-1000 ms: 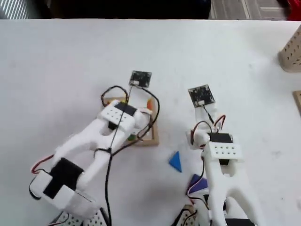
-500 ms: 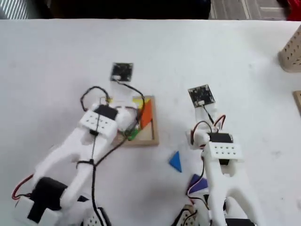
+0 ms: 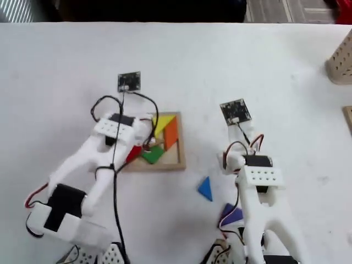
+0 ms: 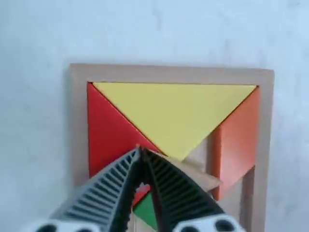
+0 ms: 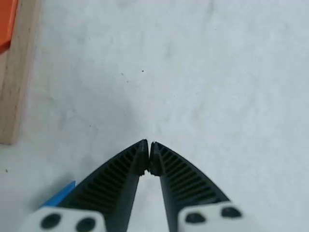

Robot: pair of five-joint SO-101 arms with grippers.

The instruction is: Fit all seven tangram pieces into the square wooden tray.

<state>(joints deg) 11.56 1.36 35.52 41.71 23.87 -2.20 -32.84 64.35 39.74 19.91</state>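
Observation:
The square wooden tray [image 3: 175, 163] lies mid-table and holds a yellow triangle [image 4: 174, 108], a red triangle [image 4: 107, 129], an orange piece [image 4: 236, 140] and a green piece [image 3: 153, 155]. My left gripper [image 4: 141, 152] hovers shut over the tray, above the seam between red and yellow, with nothing between its fingers. A blue triangle [image 3: 205, 188] rests on the table to the right of the tray. A purple piece [image 3: 227, 213] lies partly under the right arm [image 3: 258, 179]. My right gripper [image 5: 147, 145] is shut above bare table, with the tray's corner [image 5: 13, 101] off to one side.
Wooden blocks [image 3: 341, 60] stand at the table's far right edge. Cables loop from the left arm [image 3: 93, 159] over the tray's left side. Open white table stretches behind the tray and to the far left.
The left arm swung leftward across the tray, uncovering the yellow, orange, green and red pieces. The right arm, blue triangle and purple piece stayed put.

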